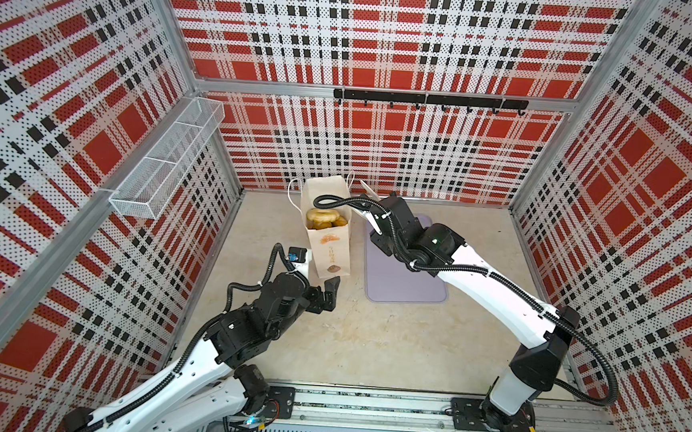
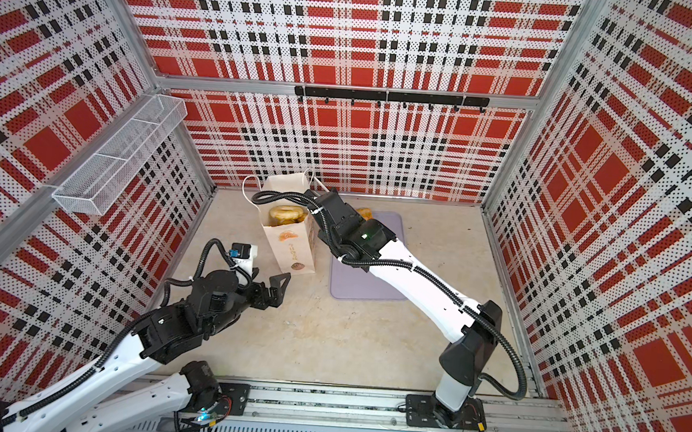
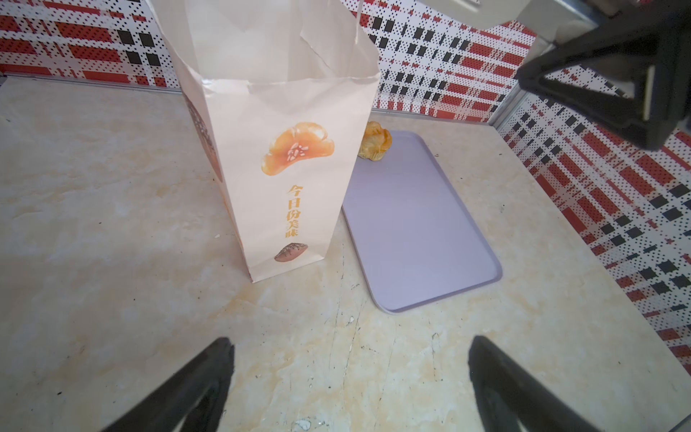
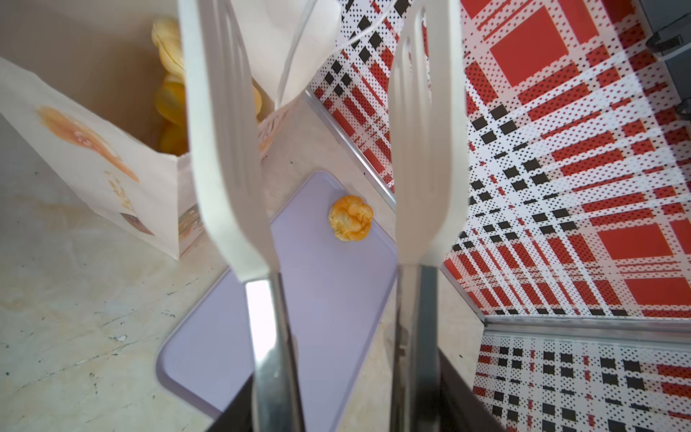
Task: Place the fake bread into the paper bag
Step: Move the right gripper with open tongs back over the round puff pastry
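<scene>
**crumbwatch:** Going left to right, what's in there? On the left wall I only spot a white wire-mesh basket (image 1: 165,158).

**yam_fan:** Yep, it hangs up on that wall, well apart from everything else. Next comes the left end effector (image 3: 351,348). Its black fingers are spread wide with nothing between them. It's well above the beige marble-look desk (image 1: 368,343), in front of the bag but not touching it in the left wrist view.

**crumbwatch:** The bag being that tall cream-white paper bag (image 1: 327,245) with white cord handles and an orange print?

**yam_fan:** That one. It stands upright near the back wall with its mouth open. In both top views you can see glossy golden fake bread (image 1: 323,219) piled inside, with a ring doughnut on top.

**crumbwatch:** And the right arm?

**yam_fan:** The right end effector (image 1: 383,226) is clamped on a pair of metal tongs with white plastic blades (image 4: 224,149). The blades stand apart with nothing in them, up by the bag's right rim.

**crumbwatch:** Any bread still outside?

**yam_fan:** One golden ruffled pastry (image 4: 350,218) sits on the flat lilac plastic tray (image 4: 329,306), at its far corner on the bag's side. The tray lies on the desk just right of the bag.
</scene>
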